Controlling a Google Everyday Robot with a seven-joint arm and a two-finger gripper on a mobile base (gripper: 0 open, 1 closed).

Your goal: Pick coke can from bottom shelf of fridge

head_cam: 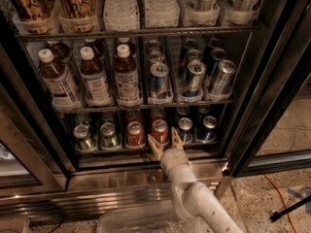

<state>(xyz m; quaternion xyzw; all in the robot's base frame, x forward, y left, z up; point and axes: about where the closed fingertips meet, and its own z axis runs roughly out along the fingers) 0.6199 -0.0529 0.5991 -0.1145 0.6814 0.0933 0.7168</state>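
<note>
The claw (165,142) sits at the front edge of the bottom shelf (121,152) of the fridge (265,81), its 2 yellow fingers (154,146) spread wide and holding nothing. Its tips point into the rack, just in front of and slightly below the coke can (159,130), which stands upright at the head of its lane with the silver top showing. Whether a finger touches the can cannot be told. The white arm (194,203) runs from the claw down toward the lower right of the view. Just left of the coke can stands a second red can (135,134), then 2 green cans (82,138) further left; 2 blue cans (185,129) stand to its right. On the rack above, 3 bottles (127,76) with white caps fill the left side and tall slim cans (159,81) fill the right. Below the shelf lies the fridge's shiny steel base (97,198), and a clear plastic bin (131,220) sits on the floor beside the arm.
</note>
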